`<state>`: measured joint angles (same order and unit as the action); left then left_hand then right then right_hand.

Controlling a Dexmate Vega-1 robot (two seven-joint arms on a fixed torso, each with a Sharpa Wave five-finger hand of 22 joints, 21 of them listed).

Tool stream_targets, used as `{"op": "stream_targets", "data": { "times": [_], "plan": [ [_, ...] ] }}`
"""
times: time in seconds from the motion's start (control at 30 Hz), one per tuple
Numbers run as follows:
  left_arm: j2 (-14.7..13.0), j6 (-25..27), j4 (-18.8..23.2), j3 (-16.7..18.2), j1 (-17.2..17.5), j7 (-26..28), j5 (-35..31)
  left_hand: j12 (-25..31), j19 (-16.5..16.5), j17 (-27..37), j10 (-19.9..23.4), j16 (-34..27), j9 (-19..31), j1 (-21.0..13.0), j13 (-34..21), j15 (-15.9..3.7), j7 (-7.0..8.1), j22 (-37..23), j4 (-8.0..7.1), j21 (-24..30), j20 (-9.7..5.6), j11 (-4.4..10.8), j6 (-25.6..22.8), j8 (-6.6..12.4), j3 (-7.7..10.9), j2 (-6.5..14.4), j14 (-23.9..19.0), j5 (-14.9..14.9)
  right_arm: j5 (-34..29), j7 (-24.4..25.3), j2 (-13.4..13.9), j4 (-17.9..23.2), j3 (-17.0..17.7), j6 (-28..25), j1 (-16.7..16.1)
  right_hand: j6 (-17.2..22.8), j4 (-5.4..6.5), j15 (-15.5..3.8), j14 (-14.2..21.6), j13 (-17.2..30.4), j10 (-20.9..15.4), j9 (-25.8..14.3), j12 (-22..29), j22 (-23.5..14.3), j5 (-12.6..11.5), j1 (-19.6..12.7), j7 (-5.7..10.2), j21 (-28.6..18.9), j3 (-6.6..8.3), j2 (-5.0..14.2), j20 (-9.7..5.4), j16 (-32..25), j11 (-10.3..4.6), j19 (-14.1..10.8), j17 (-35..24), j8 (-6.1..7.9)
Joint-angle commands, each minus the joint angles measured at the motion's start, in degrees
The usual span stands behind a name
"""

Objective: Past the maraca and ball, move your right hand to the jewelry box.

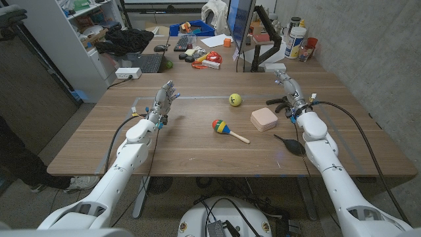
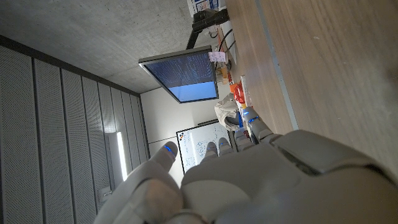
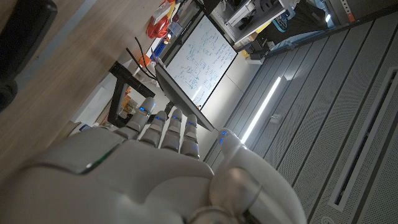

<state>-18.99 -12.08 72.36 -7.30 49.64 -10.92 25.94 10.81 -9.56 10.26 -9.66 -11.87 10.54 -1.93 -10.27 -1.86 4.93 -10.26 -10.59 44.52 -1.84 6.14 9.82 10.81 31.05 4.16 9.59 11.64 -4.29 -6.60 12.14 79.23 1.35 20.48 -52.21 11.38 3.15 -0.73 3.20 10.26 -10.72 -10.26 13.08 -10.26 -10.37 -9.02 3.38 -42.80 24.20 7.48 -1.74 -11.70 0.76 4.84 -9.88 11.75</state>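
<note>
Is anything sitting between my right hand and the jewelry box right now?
Yes, a black clamp. In the head view the right hand is open at the table's far right, and the jewelry box lies nearer the robot with the clamp between. The ball and maraca sit left of the box.

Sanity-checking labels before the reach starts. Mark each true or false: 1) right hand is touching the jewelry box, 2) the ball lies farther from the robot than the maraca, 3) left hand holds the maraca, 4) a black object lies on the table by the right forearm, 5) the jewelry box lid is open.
1) False: the right hand is apart from the jewelry box, behind and to its right.
2) True: the ball lies beyond the maraca.
3) False: the left hand holds nothing, fingers apart.
4) True: black object.
5) False: lid is closed.
</note>
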Motion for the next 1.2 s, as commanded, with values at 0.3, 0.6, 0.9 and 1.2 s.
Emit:
{"op": "stream_targets", "data": {
  "times": [0.3,0.6,0.9,1.2],
  "plan": [
    [0.52,0.47,0.77,0.31,0.36,0.02,-0.79,0.19,-4.72,0.31,-0.68,-0.1,0.12,0.34,-0.17,-1.57,0.23,-0.2,0.04,-0.14,-3.65,0.09,2.29,0.22,0.56,5.77,3.19,0.32,-7.05,3.81,2.34,2.96,0.65,4.61,-2.3,1.29,-0.78,-0.64,1.04,0.23,-1.19,-0.32,0.53,-0.09,0.02,-1.29,0.14,0.28,0.08,0.73,-2.5,0.09,-0.1,-0.25,-0.11,0.38],
    [0.58,0.88,1.46,0.31,0.67,0.3,-1.05,0.15,-4.67,0.31,-0.69,-0.06,0.13,0.35,-0.17,-1.54,0.2,-0.2,0.04,-0.23,-3.62,0.07,2.25,0.2,0.57,5.75,3.19,0.32,-9.01,5.17,2.94,3.94,1.11,6.55,-3.3,1.74,-1.07,-0.76,1.28,0.23,-1.63,-0.32,0.59,-0.08,0.02,-1.58,0.14,0.39,0.07,0.73,-2.47,0.13,-0.16,-0.37,-0.11,0.36],
    [0.7,1.12,1.66,0.14,0.71,0.29,-1.29,0.14,-4.64,0.31,-0.68,-0.05,0.13,0.36,-0.17,-1.57,0.22,-0.2,0.05,-0.31,-3.61,0.0,2.19,0.2,0.57,5.73,3.16,0.33,-12.44,7.02,3.88,5.61,1.56,7.9,-4.57,2.24,-1.43,-1.06,1.82,0.22,-2.11,-0.31,0.63,-0.08,0.01,-1.92,0.13,0.43,0.02,0.66,-2.65,0.08,-0.27,-0.8,-0.1,0.33],
    [0.74,1.33,1.99,-0.05,0.74,0.32,-1.51,0.15,-4.52,0.31,-0.57,-0.09,0.13,0.37,-0.17,-1.51,0.2,-0.21,0.05,-0.37,-3.58,0.02,1.96,0.25,0.58,5.73,2.97,0.33,-15.97,8.76,4.92,7.24,1.82,9.48,-5.77,2.57,-1.66,-1.12,2.01,0.22,-2.27,-0.31,0.59,-0.08,0.01,-2.14,0.24,0.53,-0.01,0.66,-2.65,0.12,-0.46,-0.92,-0.11,0.29]
  ]
}}
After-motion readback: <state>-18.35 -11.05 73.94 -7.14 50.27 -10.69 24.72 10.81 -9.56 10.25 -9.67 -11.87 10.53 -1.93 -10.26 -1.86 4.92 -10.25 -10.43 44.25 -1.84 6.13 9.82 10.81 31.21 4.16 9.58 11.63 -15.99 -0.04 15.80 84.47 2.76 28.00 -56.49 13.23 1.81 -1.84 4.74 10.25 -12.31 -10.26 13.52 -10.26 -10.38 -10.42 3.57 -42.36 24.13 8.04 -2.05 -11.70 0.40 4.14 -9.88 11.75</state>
